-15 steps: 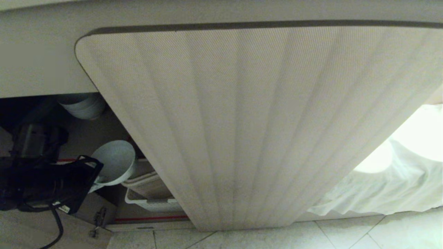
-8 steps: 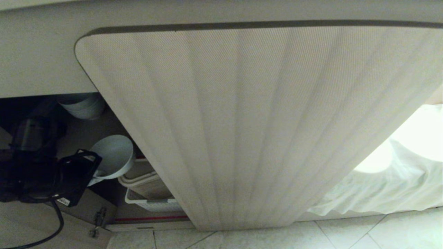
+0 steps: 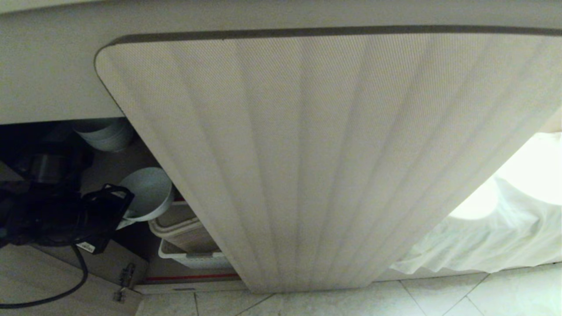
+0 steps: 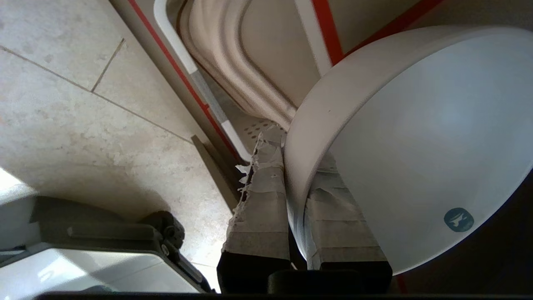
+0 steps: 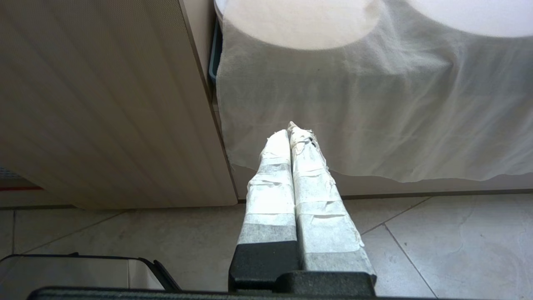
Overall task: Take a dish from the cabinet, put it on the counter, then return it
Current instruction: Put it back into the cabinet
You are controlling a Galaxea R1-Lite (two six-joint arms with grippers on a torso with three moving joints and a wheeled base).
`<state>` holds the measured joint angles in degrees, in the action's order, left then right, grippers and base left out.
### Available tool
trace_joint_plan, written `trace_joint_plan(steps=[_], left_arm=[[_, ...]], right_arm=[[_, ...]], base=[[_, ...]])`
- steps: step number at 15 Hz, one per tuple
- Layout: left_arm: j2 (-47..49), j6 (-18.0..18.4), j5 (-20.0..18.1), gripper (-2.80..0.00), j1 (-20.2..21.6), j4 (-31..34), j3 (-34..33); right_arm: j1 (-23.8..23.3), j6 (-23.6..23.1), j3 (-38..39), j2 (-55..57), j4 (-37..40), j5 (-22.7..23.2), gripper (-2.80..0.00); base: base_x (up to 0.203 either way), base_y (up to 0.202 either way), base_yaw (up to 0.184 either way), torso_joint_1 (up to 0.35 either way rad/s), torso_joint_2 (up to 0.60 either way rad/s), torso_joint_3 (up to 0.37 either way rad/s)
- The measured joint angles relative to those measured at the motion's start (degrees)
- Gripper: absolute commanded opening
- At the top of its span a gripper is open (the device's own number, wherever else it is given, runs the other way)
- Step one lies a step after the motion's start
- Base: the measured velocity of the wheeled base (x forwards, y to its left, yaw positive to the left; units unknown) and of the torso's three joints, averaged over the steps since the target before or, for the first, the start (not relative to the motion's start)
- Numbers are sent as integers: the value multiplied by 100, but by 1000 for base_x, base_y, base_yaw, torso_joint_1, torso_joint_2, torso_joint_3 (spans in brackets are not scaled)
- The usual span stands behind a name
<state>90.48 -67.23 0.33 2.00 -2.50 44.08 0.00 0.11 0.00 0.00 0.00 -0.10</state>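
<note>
Pale floor tiles [image 4: 62,104] lie nearest, under my wrist, running up to the foot of the cabinet [image 3: 307,153], whose ribbed door stands shut across most of the head view. My left gripper [image 4: 297,166] is pinched down nearly closed on the rim of the dish [image 4: 416,137], one taped finger inside the wall and the other outside. The dish hangs tilted in that grip at the mouth of the cabinet, over a stack of plastic baskets [image 3: 189,245] on the red-edged lower shelf. Further in, on the upper shelf, sit stacked bowls [image 3: 105,136].

I judge the dish stiff, smooth and breakable, light enough for a one-sided rim hold but glazed enough to slip or swing. The rim is the only place to take it, so I would carry it slowly and clear of the door edge.

My right gripper [image 5: 291,137] hangs parked, fingers together and empty, before a white cloth [image 5: 374,104] beside the door.
</note>
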Motion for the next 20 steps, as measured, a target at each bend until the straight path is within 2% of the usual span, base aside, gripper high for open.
trace_joint_plan(steps=[11, 20], left_arm=[[327, -29, -27, -280, 29, 252, 489], [532, -62, -88, -280, 382, 373, 867]], right_arm=[[0, -6, 0, 0, 0, 0, -280], [0, -6, 0, 0, 0, 0, -280]], base=[[0, 0, 0, 0, 0, 0], [0, 0, 0, 0, 0, 0]])
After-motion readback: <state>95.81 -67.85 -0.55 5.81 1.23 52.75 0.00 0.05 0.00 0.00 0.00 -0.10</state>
